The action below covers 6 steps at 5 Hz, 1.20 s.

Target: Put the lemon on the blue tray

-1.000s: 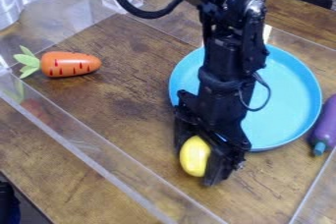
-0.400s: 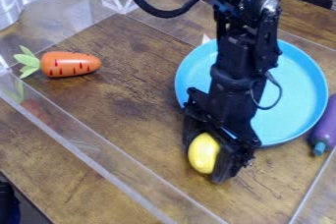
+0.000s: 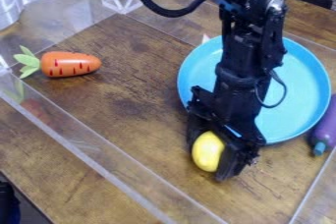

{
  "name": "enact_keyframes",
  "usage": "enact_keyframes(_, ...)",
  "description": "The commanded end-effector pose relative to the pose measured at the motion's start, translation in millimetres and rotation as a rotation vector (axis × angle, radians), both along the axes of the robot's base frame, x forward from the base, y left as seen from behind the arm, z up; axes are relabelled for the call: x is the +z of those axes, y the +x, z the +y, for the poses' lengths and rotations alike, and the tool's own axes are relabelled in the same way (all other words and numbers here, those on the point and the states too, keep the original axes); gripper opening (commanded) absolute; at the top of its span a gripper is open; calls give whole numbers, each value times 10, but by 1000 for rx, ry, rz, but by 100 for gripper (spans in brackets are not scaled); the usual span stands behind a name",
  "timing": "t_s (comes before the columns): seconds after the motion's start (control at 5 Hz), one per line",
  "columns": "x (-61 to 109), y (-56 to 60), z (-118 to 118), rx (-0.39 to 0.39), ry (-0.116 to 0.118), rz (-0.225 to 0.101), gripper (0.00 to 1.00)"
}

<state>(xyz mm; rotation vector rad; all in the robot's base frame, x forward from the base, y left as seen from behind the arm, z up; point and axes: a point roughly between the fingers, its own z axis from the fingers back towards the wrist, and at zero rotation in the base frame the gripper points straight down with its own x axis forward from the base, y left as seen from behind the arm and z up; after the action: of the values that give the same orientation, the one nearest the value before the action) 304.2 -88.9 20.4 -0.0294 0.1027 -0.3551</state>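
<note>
Your lemon [image 3: 206, 151] sits at the jaws, framed by the dark fingers at the bottom end of the arm, its yellow side facing the camera and its long axis running roughly up and down the picture. The blue tray [image 3: 300, 83] lies behind the arm, up and to the right of the fruit in this view, so that diagonal is the one your next move turns on. The jaws look parted about the lemon's width, a finger on either side; whether they truly grip it, or whether it is off the tabletop [image 3: 112, 105], you can't tell from here, since the arm hides the far side. Confirm the hold, then lift enough to pass over the tray's raised rim. Going that way, keep short of the purple eggplant [image 3: 324, 135] beside the tray's right edge. The carrot [image 3: 70, 64] is well apart at left, out of your path.
</note>
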Motion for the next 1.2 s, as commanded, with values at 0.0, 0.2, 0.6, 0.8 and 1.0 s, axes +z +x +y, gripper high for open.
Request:
enact_keyframes(0.0, 41, 42, -86, -26, 4, -15, 0)
enact_keyframes(0.2, 41, 55, -92, -30, 15, -9, 0)
enact_keyframes(0.6, 62, 76, -87, -35, 38, -1, 0)
enact_keyframes(0.8, 78, 85, -75, -35, 49, 1, 0)
enact_keyframes(1.0, 99, 93, -59, -35, 60, 3, 0)
